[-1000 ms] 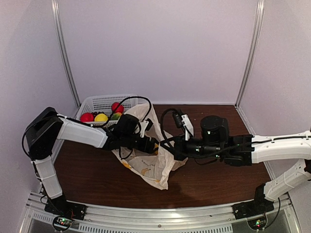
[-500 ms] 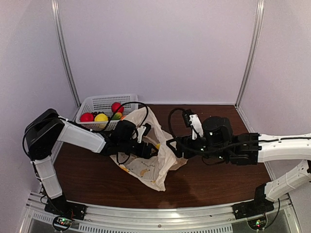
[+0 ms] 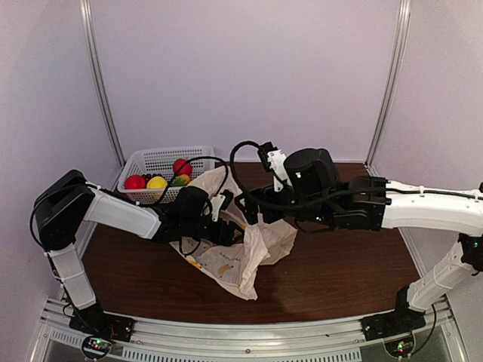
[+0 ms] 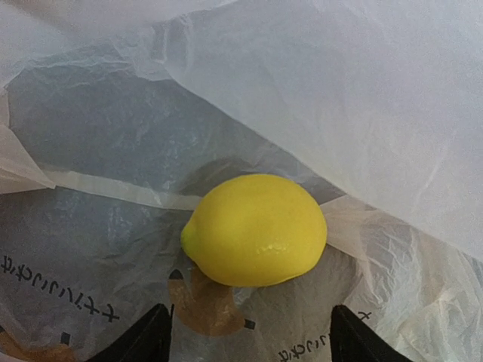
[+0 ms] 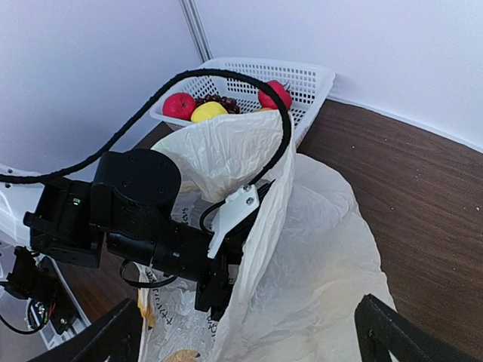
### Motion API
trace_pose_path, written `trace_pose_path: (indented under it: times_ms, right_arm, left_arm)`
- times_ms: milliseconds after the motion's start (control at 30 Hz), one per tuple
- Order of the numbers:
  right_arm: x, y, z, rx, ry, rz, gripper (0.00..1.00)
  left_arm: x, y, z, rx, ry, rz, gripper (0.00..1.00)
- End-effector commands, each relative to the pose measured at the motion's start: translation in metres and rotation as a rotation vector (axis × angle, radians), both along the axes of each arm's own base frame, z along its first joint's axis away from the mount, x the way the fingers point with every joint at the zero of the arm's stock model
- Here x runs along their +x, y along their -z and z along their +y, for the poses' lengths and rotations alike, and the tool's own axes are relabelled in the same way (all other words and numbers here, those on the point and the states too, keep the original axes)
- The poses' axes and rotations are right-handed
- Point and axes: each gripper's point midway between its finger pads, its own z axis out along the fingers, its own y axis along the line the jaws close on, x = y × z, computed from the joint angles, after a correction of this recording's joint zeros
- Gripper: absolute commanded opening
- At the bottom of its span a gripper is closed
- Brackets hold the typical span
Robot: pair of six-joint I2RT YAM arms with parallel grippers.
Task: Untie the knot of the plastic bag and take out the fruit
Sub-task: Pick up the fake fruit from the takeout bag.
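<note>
Bright, even light; little glare.

- The left arm [image 3: 121, 212] lies low and stretched in from the left of the plastic bag [image 3: 266, 243], with its wrist at the bag's mouth.
- The left pincer [image 4: 249, 341] is inside the bag, fingers spread, gripping nothing.
- The right arm [image 3: 423, 213] extends in from the bag's right, wrist raised.
- The right pincer [image 5: 249, 335] hangs above the bag, fingers spread wide.
</note>
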Motion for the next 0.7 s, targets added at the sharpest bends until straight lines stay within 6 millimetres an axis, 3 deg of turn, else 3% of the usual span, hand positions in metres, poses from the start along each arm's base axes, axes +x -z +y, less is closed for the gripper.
trace_pose_path:
  times_ms: [0,167,500,667]
  right_arm:
    - [0.012,0.037,0.005,-0.189,0.041,0.023,0.99]
    - [0.033,0.08,-0.002,-0.292,0.119,0.104,0.99]
    - [0.06,0.162,-0.051,-0.295,0.206,0.27,0.99]
    - [0.061,0.179,-0.048,-0.229,0.157,0.301,0.78]
  left_arm:
    - [0.004,-0.019,-0.005,-0.039,-0.011,-0.048,0.73]
    - [0.003,-0.013,0.001,-0.022,-0.026,-0.043,0.73]
    - [-0.011,0.009,0.016,0.012,-0.044,-0.009,0.73]
    - [-0.018,0.012,0.018,0.011,-0.036,-0.007,0.73]
